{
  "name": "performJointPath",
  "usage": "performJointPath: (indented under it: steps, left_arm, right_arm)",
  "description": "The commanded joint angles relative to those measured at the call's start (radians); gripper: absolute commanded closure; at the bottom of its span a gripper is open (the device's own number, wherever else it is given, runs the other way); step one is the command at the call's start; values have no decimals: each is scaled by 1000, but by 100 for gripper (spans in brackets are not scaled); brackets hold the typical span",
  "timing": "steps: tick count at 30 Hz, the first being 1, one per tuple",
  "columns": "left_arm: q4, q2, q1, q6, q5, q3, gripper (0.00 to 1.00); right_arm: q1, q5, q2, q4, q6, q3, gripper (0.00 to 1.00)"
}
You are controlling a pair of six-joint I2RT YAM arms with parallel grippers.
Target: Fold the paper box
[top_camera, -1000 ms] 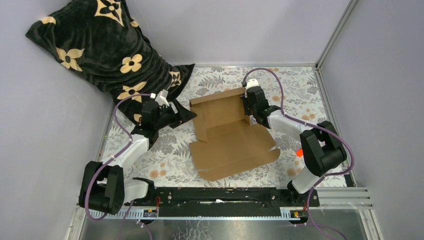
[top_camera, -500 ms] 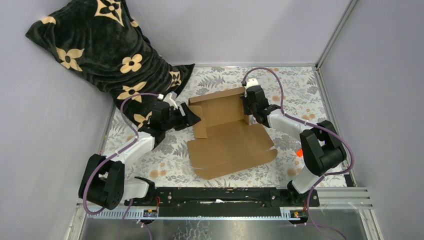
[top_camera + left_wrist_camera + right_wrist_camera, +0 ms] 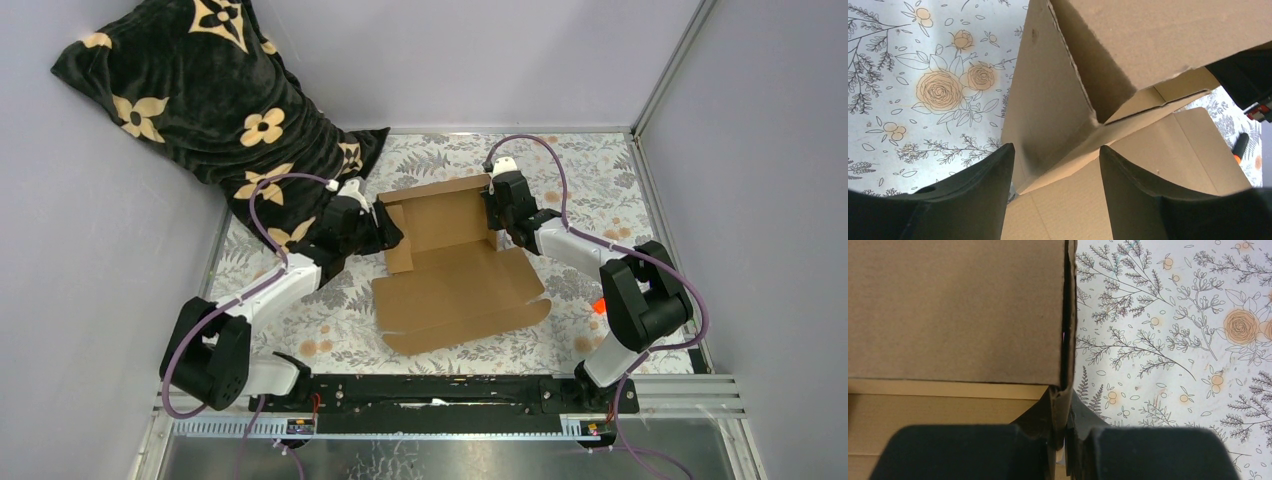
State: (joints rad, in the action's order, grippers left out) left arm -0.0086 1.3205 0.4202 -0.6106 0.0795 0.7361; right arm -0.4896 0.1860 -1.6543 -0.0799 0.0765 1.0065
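While the right tool (image 3: 1064,432) is clenched on the edge of an upright cardboard wall (image 3: 958,310), pinching the thin sheet between its two fingers, the left tool (image 3: 1050,155) stands released. Its fingers are spread, and the opposite raised flap (image 3: 1048,100) and its corner pass between them, apparently touched by neither pad.

Both parts belong to the paper box (image 3: 460,290), which lies between the two tools on the flowered tabletop (image 3: 590,170). The half at the tools is partly stood up into a shallow tray, while the wide lid panel lies flat on the side toward the arm bases.

The step in hand looks like forming the tray's side walls, with the right tool steadying one side and the left placed at the other. The next move probably calls for the left tool to close on its flap, or press it inward, so that it stands square against the back wall without dragging the sheet out of the right tool's pinch. The lid panel would then remain to be folded over.

Back from the right tool, by its arm's elbow, a small orange-and-black marker (image 3: 599,305) lies apart from the box. Behind the left tool a black cushion (image 3: 190,90) with tan flowers leans in the corner. No brand, label or writing can be read anywhere, and the cardboard is plain brown.
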Motion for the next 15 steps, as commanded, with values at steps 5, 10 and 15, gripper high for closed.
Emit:
performJointPath:
  steps: [5, 10, 15]
  left_arm:
    - [-36, 51, 28, 45, -151, 38, 41]
    - [-36, 60, 45, 43, -198, 40, 42]
    - [-42, 68, 78, 21, -307, 44, 49]
  right_arm:
    - [-3, -74, -8, 108, 19, -33, 100]
    - [-3, -76, -5, 114, 13, -32, 100]
    - [-3, -91, 13, 128, 21, -35, 100]
